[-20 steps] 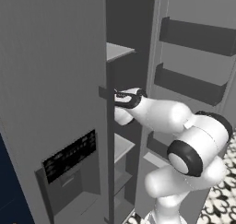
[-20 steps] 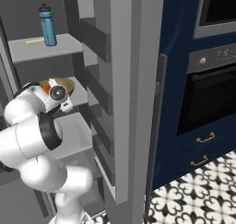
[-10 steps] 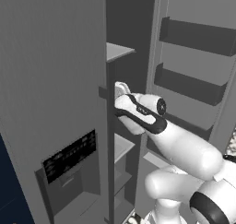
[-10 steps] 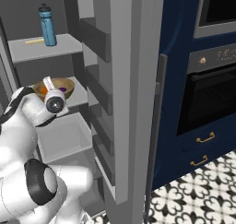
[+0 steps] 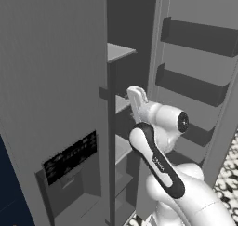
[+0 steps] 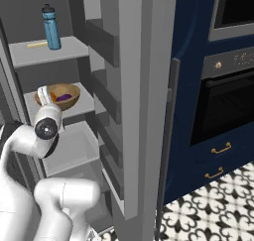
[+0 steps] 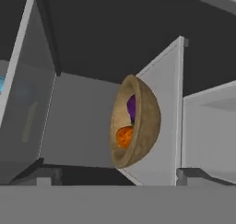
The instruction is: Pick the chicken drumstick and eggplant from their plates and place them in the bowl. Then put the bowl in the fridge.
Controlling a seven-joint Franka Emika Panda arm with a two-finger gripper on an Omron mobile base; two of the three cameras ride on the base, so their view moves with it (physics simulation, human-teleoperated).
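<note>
Flat, even rendered light without glare, the fridge (image 5: 56,81) interior dim toward twelve o'clock, soft blur throughout, and the bowl (image 7: 143,121) shaded inside.

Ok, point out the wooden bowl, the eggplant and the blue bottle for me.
bowl (image 6: 72,99): right base view, outer wall at its right side.
eggplant (image 6: 63,97): right base view, its purple top.
blue bottle (image 6: 51,30): right base view, mid-body.

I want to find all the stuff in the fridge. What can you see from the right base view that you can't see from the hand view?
The right base view has a blue bottle on the upper shelf and a dark oven beside the fridge. The hand view looks at a slant into the bowl, with the purple eggplant above the orange chicken drumstick. Both show the bowl with food, resting on a fridge shelf.
</note>
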